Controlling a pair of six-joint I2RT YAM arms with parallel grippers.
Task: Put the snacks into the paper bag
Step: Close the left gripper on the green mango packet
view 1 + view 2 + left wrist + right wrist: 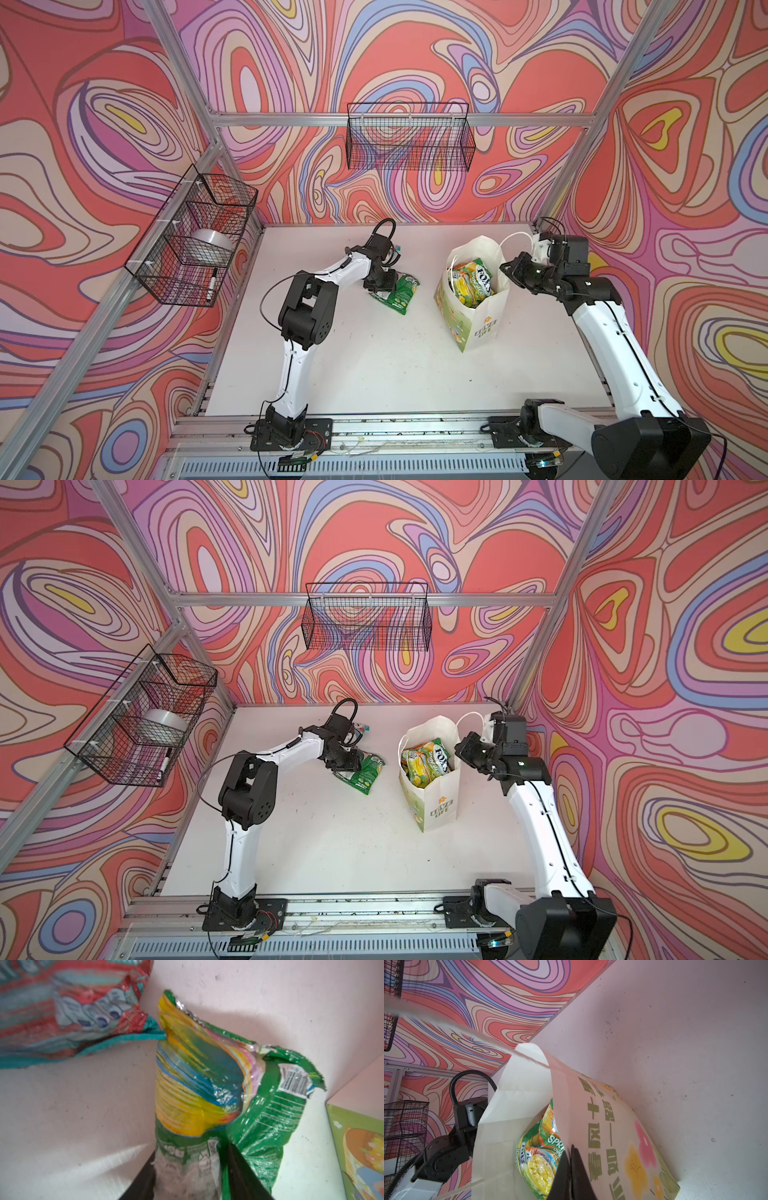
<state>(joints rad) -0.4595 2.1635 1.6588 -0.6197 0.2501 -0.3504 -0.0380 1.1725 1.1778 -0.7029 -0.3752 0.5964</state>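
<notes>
I count two grippers at work. My left gripper (191,1153) has its two black fingers pressed against either side of the green packet (397,293), pinching its crinkled, silvery lower end. That packet is glossy foil, creased and bulging, and lies on the table (374,365) just left of centre in both top views. Close beside it, behind my left wrist, is one teal-red packet (72,1012) with a zigzag-cut seam, blurred in the left wrist view.

My right gripper (570,1153) is clamped tight on the rim of the paper bag (478,324), one finger inside the wall and one outside. There is a single bag: smooth white paper, box-shaped, upright, right of centre in the top views, with a thin white cord handle (517,237) looping up at its back. Inside it sit shiny yellow-green packets (471,276), crumpled together. I see at least two but cannot count them surely.

Two black wire baskets hang on the walls: the long basket (409,137) at upper centre and the side basket (191,241) at left, which holds one silvery roll (212,245) and one marker (212,286).
</notes>
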